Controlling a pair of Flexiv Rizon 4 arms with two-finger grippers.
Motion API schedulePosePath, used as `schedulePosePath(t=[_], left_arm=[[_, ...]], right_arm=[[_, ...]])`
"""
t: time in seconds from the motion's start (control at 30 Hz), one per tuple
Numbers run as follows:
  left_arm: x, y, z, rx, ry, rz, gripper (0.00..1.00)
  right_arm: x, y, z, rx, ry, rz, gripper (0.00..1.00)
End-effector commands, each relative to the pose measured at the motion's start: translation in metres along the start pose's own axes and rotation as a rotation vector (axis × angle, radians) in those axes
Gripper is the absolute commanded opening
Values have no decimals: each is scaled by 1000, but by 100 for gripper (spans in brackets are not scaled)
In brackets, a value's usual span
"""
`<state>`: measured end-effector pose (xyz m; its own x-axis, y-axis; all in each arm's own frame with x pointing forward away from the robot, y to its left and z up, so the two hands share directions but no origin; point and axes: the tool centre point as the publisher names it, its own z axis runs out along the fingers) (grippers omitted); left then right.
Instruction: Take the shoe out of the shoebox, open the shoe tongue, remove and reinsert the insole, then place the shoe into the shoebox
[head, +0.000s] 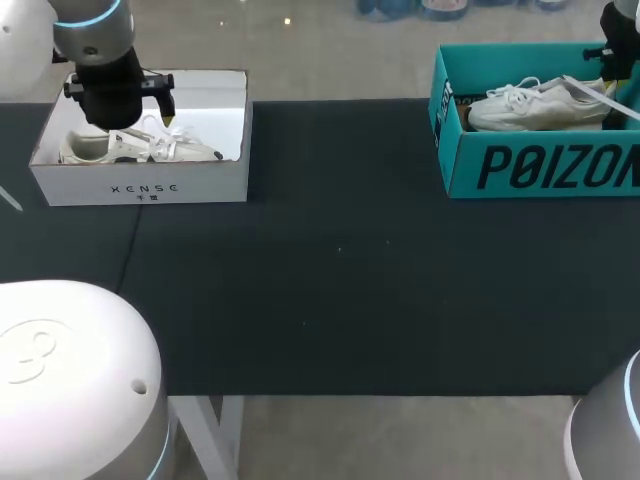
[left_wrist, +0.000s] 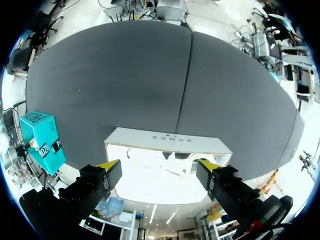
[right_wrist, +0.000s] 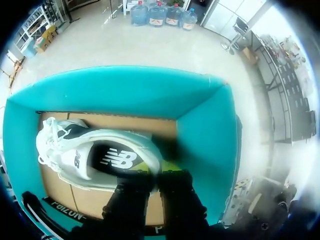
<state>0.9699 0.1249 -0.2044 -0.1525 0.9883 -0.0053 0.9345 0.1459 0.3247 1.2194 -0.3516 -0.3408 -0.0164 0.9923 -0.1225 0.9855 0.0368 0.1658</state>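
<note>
While your right gripper (right_wrist: 156, 175) sits at the heel of the white shoe (right_wrist: 95, 155), that shoe lies inside the teal box (right_wrist: 120, 90). A dark logo patch shows on its side, and the laces are at the end far from the gripper. It's clamped on the heel. Your left gripper (left_wrist: 159, 167) hangs wide apart, holding nothing, over the white box (left_wrist: 167, 140). The head view shows the second white shoe (head: 150, 148) under it.

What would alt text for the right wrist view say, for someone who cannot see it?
A white shoe lies in an open teal box with a brown cardboard floor. The right gripper is down at the shoe's heel end.
</note>
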Motion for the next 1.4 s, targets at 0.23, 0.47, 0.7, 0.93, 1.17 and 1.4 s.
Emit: schedulePosePath(t=[0.23, 0.47, 0.7, 0.93, 1.17, 1.4], left_arm=[[0, 0, 0, -1, 2, 1, 100], [0, 0, 0, -1, 2, 1, 100], [0, 0, 0, -1, 2, 1, 100], [0, 0, 0, -1, 2, 1, 100], [0, 0, 0, -1, 2, 1, 100], [0, 0, 0, -1, 2, 1, 100]], right_arm=[[-6, 7, -1, 93, 3, 4, 0], [-7, 4, -29, 67, 18, 26, 0], [-6, 1, -67, 43, 44, 46, 0], [-9, 1, -115, 5, 81, 66, 0], [-11, -10, -169, -55, 104, 57, 0], [-12, -34, -224, -111, 121, 31, 0]])
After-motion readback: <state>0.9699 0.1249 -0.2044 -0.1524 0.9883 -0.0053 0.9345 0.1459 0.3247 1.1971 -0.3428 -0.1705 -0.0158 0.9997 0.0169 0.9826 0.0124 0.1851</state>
